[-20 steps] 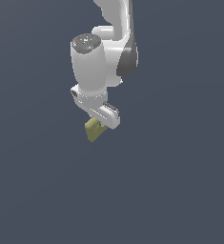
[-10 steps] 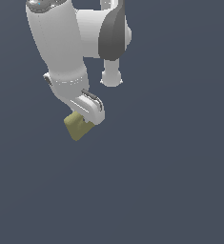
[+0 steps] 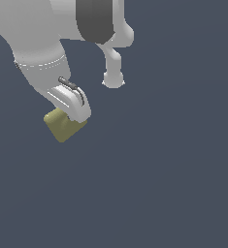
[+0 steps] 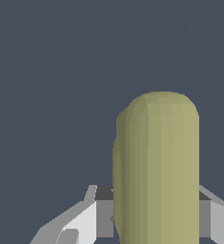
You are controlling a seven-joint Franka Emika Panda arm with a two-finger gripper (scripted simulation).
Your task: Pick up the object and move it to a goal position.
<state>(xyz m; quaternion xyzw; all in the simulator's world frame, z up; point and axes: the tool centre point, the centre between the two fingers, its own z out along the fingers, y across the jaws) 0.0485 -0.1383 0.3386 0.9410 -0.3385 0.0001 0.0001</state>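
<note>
The object (image 3: 63, 127) is a small olive-yellow block with rounded edges, held up off the ground in the exterior view's left half. My white gripper (image 3: 73, 116) is shut on the object, one finger (image 3: 75, 105) lying across its upper side. In the wrist view the object (image 4: 156, 171) fills the middle and stands between the two white fingers (image 4: 87, 219), which press on its sides. The other finger is hidden behind the block in the exterior view.
The arm's large white links (image 3: 35, 38) and a dark joint band (image 3: 93, 19) fill the upper left of the exterior view. A white rounded arm part (image 3: 113, 77) hangs to the right of the gripper. Plain dark blue-grey background lies all around.
The arm with the block has come much closer to the exterior camera and shifted toward that view's left. The gripper has stayed shut on the block throughout.
</note>
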